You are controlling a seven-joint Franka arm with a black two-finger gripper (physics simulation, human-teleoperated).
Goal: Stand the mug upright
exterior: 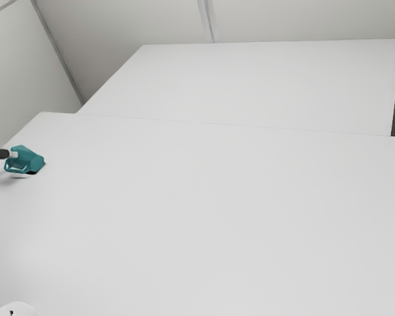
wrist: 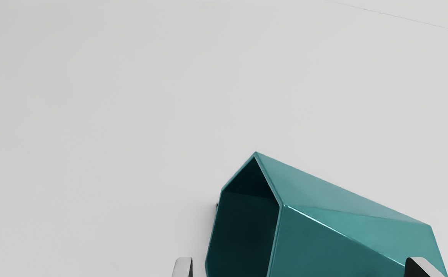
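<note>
Lying on its side, the teal mug [wrist: 323,227] has its long axis slanting across the gap between the fingers [wrist: 182,269], mouth toward one, base by the other. The gripper [wrist: 302,267] is wide open, gripping nothing, over the table [exterior: 217,210] at the exterior view's left.
</note>
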